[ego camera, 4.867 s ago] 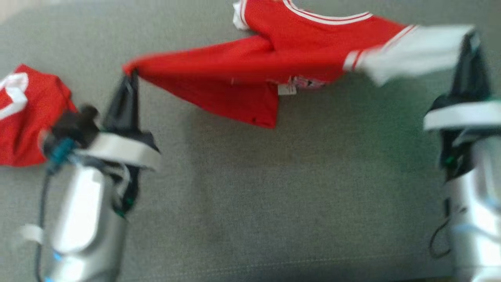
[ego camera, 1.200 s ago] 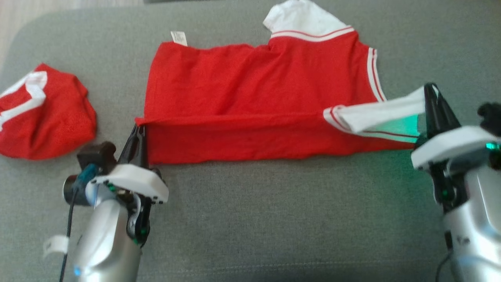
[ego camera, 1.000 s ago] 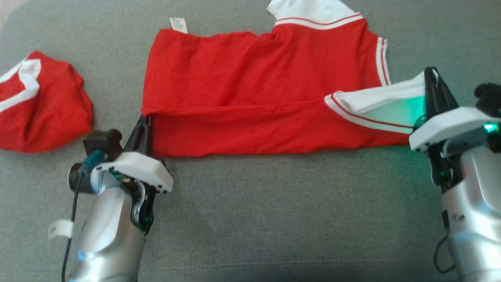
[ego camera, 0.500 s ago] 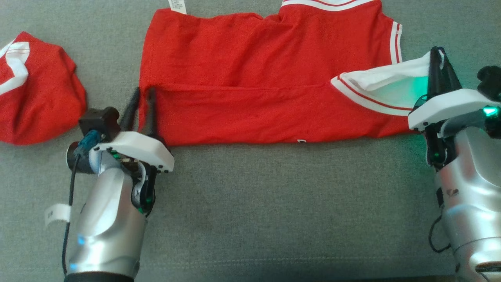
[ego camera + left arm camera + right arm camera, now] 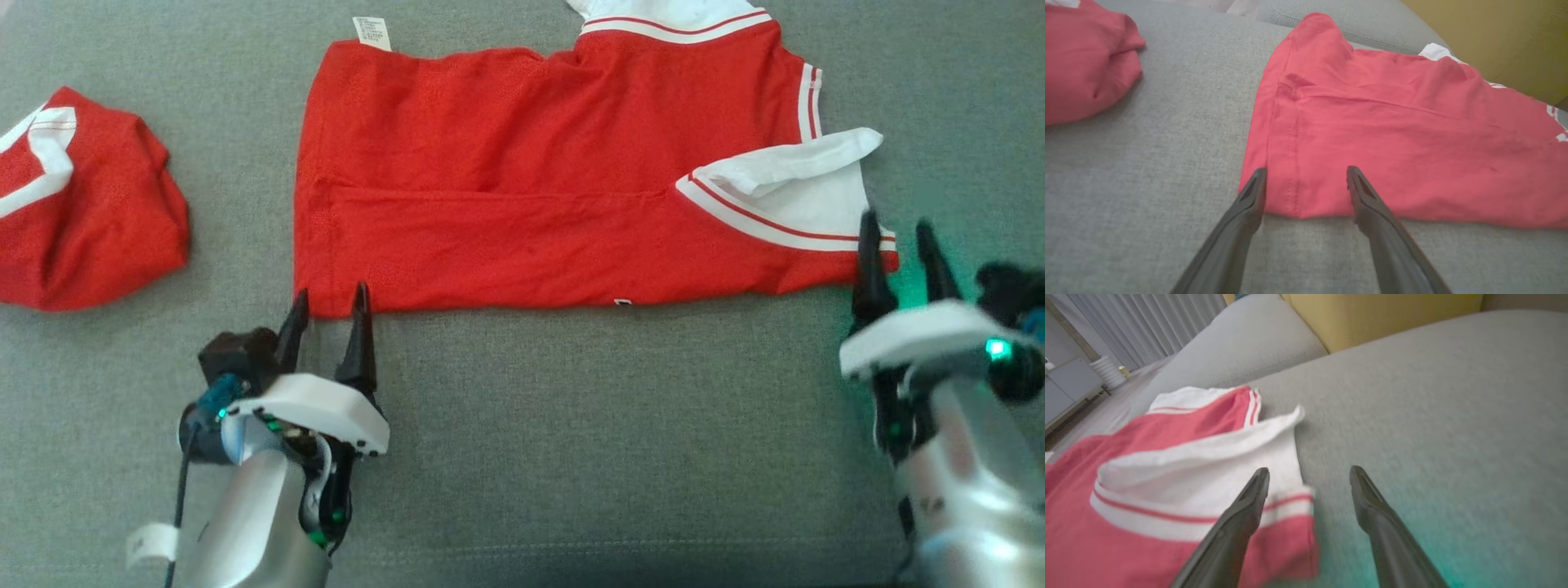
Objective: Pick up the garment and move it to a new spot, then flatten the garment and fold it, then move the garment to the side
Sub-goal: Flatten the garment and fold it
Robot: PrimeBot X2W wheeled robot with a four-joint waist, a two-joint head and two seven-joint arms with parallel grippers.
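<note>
Left gripper [image 5: 331, 291], right gripper [image 5: 896, 222]: jaws wide apart, empty, at the red shirt [image 5: 522, 163]'s near corners.
Shirt lies on the grey cushion [image 5: 571, 449]. Likely soft, light, limp: pinch its hem corner and white sleeve edge.

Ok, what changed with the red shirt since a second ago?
The left gripper opened, let go of the red shirt and pulled back. The right gripper opened too, and the white sleeve it held dropped down. The shirt stays folded on the grey cushion; the other red bundle stays at the left.
</note>
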